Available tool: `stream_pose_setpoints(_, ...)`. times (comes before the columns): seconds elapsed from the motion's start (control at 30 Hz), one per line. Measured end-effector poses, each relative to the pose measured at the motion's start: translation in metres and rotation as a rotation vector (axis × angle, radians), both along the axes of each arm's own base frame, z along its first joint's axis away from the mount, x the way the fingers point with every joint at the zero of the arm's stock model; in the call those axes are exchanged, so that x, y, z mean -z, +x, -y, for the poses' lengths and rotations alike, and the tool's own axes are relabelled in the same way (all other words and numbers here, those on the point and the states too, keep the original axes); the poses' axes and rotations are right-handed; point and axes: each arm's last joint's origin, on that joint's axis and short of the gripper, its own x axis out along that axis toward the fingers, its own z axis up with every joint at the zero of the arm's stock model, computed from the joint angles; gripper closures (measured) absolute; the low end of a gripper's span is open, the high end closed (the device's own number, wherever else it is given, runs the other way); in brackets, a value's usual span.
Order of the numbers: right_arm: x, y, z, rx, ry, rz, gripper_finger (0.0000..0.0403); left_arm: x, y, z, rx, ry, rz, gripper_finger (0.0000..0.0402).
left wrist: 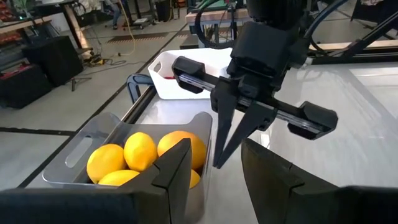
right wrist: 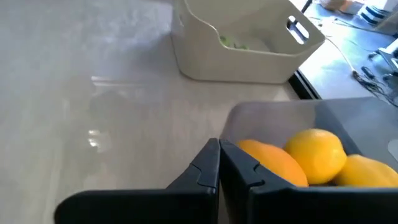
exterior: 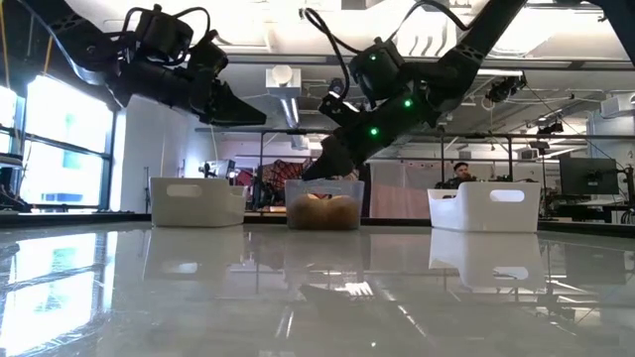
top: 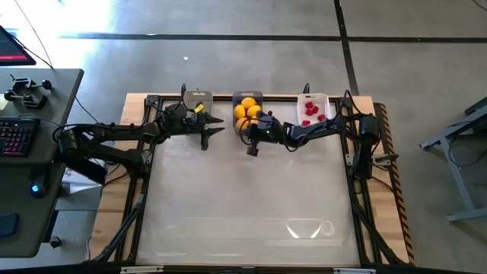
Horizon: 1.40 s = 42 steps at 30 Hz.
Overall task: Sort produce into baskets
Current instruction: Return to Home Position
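Three baskets stand along the table's far edge. The middle, translucent grey one [top: 247, 94] holds yellow lemons [left wrist: 140, 151] and an orange fruit [right wrist: 273, 163]. The cream left one [right wrist: 236, 62] holds tiny green bits [right wrist: 235, 42]. The white right one [top: 316, 97] holds red berries [top: 312, 112]. My right gripper [left wrist: 224, 149] is shut and empty, slanting down just on the near side of the middle basket, its tips close to the rim. My left gripper [top: 214, 131] hovers open and empty to the left of that basket, pointing at the right gripper.
The glossy white tabletop [top: 251, 205] stretches bare toward the near edge. Dark frame rails [top: 365, 205] run along the table's sides. A desk with a keyboard [top: 15, 137] stands left of the table. Beyond the far edge lies the room's floor.
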Motion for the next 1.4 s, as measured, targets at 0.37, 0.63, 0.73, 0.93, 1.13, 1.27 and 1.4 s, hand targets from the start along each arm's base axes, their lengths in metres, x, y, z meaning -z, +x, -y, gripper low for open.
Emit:
stream_pose_setpoints(0.37,-0.021,0.0,-0.023,-0.171,0.019,0.081,0.0403,-0.002,0.004,0.008,0.038,0.02,0.023,0.0276)
stream_pose_setpoints(0.63,-0.025,-0.048,-0.033,-0.159,0.025,0.183,0.0403,0.006,-0.004,0.013,0.041,0.052,0.101,0.0276)
stream_pose_setpoints(0.73,-0.03,-0.073,-0.038,-0.14,0.031,0.219,0.0403,0.005,-0.005,0.013,0.039,0.051,0.104,0.0276)
stream_pose_setpoints(0.93,-0.035,-0.125,-0.048,-0.121,0.052,0.279,0.0403,0.004,-0.006,0.013,0.035,0.026,0.105,0.0276)
stream_pose_setpoints(1.13,-0.033,-0.164,-0.056,-0.092,0.058,0.333,0.0403,0.005,-0.007,0.014,0.034,0.015,0.088,0.0276)
stream_pose_setpoints(1.27,-0.029,-0.183,-0.058,-0.051,0.036,0.358,0.0403,0.005,-0.007,0.014,0.035,0.015,0.087,0.0276)
stream_pose_setpoints(1.4,-0.025,-0.199,-0.062,-0.051,0.029,0.391,0.0403,0.003,-0.007,0.014,0.036,0.022,0.101,0.0276)
